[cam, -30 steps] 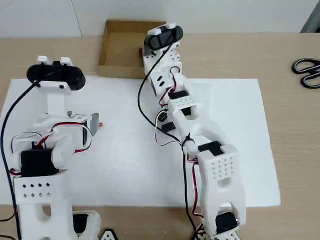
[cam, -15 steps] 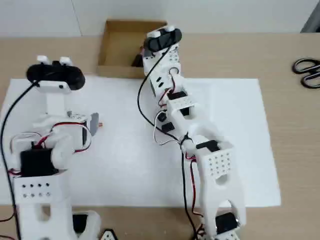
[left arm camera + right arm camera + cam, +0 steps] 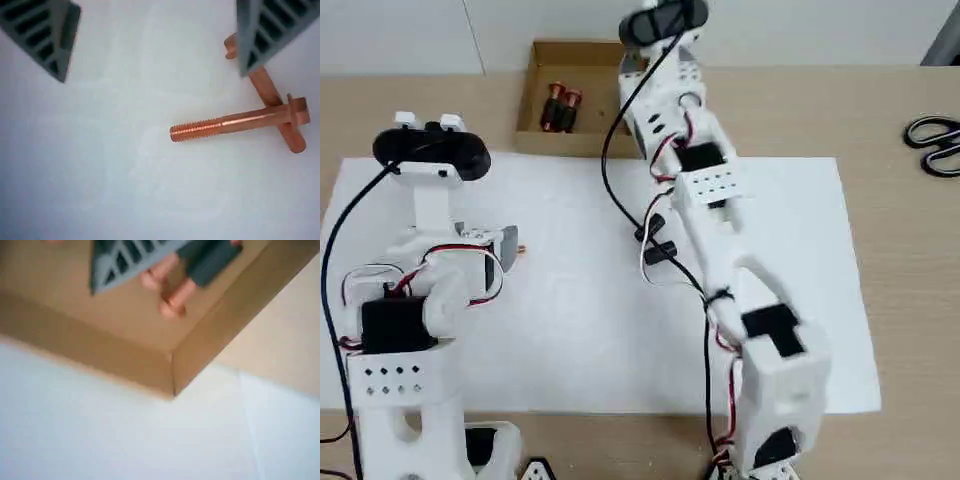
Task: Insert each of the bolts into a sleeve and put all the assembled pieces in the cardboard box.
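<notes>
My left gripper (image 3: 152,72) hangs open over the white sheet, its grey fingers (image 3: 40,30) wide apart. A copper bolt (image 3: 235,122) lies flat off to one side of the gap. It crosses a second bolt (image 3: 272,97) that is partly under one finger. In the high view a bolt tip (image 3: 520,248) pokes out beside the left arm. The cardboard box (image 3: 535,95) holds assembled pieces (image 3: 560,106), copper bolts in dark sleeves. My right gripper (image 3: 135,262) is above the box's right side, with the pieces (image 3: 172,302) lying to its left.
The right arm (image 3: 700,180) stretches across the white sheet (image 3: 580,330) to the box's right side. Scissors (image 3: 935,145) lie on the wooden table at the far right. Loose black cables hang from both arms.
The right arm has lifted and swung toward the box's right edge, uncovering the assembled pieces in the box. The left arm has not moved.
</notes>
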